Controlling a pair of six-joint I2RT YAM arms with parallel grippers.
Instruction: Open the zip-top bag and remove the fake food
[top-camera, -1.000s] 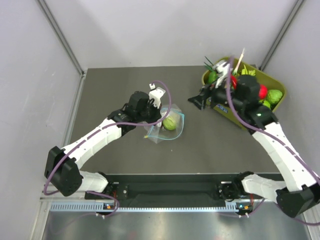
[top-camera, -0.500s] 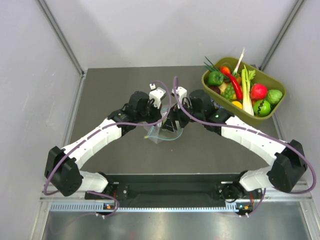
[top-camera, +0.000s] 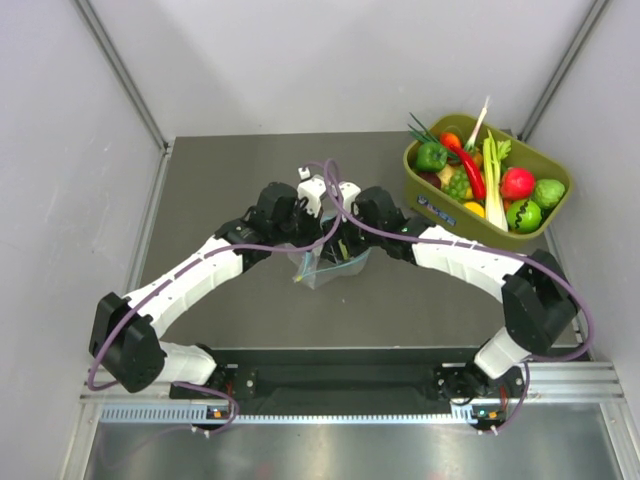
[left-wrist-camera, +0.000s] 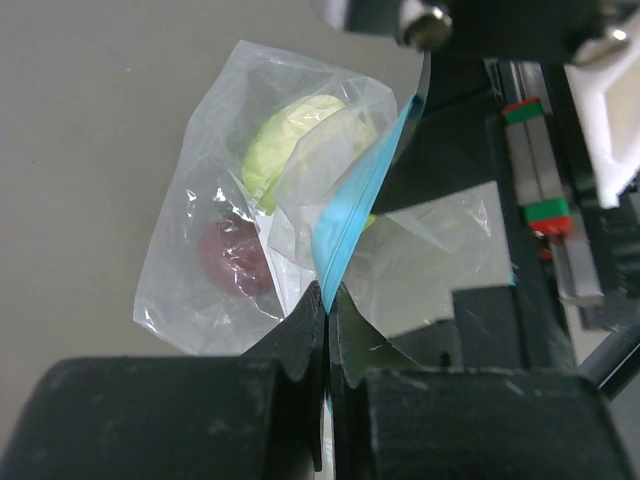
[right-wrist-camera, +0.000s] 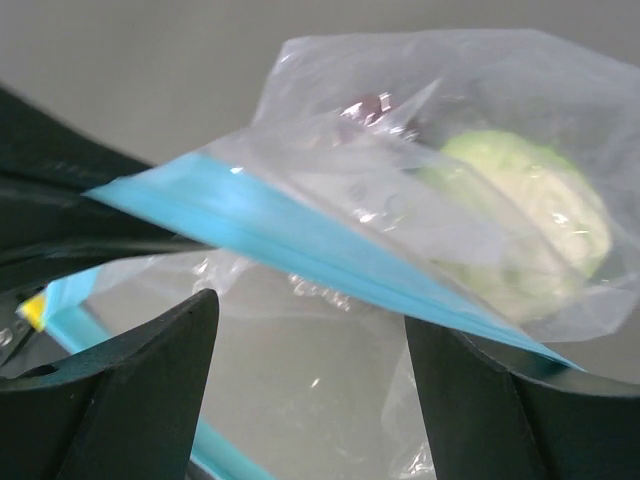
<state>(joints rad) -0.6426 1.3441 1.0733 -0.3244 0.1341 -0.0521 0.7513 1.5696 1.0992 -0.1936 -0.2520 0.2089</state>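
The clear, crinkly plastic zip-top bag (left-wrist-camera: 180, 290) is lying crumpled near the middle of the dark grey table (top-camera: 200, 200). Its teal-blue zip strip (left-wrist-camera: 355, 195) is standing on edge, pinched by the left tool (left-wrist-camera: 327, 295). Inside, a pale green round plastic cabbage (left-wrist-camera: 290, 135) is resting beside a dark reddish round piece (left-wrist-camera: 232, 258), which the film is blurring.

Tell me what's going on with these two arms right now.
The left gripper is shut on the zip-top bag's teal zip strip at mid-table. The right gripper straddles the strip with open jaws, not yet closed on it. The pale green cabbage and a dark reddish piece sit inside the bag.
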